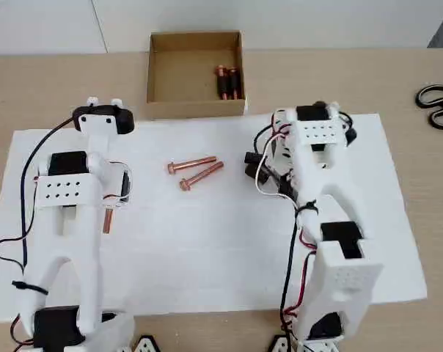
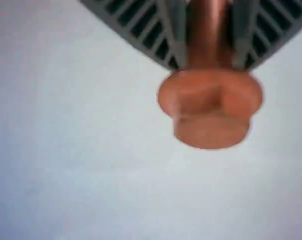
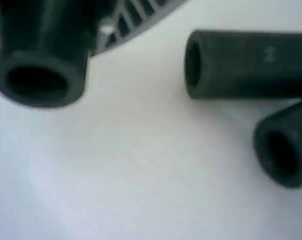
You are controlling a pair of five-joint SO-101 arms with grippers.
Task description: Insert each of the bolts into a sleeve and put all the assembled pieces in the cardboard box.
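My left gripper [image 1: 108, 211] is shut on a copper bolt [image 1: 108, 220] and holds it over the white sheet at the left. In the left wrist view the bolt's flanged head [image 2: 210, 107] hangs below the ribbed fingers [image 2: 141, 25]. Two more bolts [image 1: 192, 165] [image 1: 202, 176] lie side by side mid-sheet. My right gripper [image 1: 269, 174] is shut on a black sleeve [image 3: 41, 55], held just above the sheet with its open end showing. Two loose sleeves [image 3: 246, 65] [image 3: 283, 147] lie beside it. The cardboard box [image 1: 163, 73] at the back holds assembled pieces [image 1: 227, 82].
The white sheet [image 1: 207, 249] covers most of the wooden table; its front half is bare. Scissors [image 1: 438, 106] lie at the far right edge. Red, black and white cables hang along the right arm [image 1: 280, 183].
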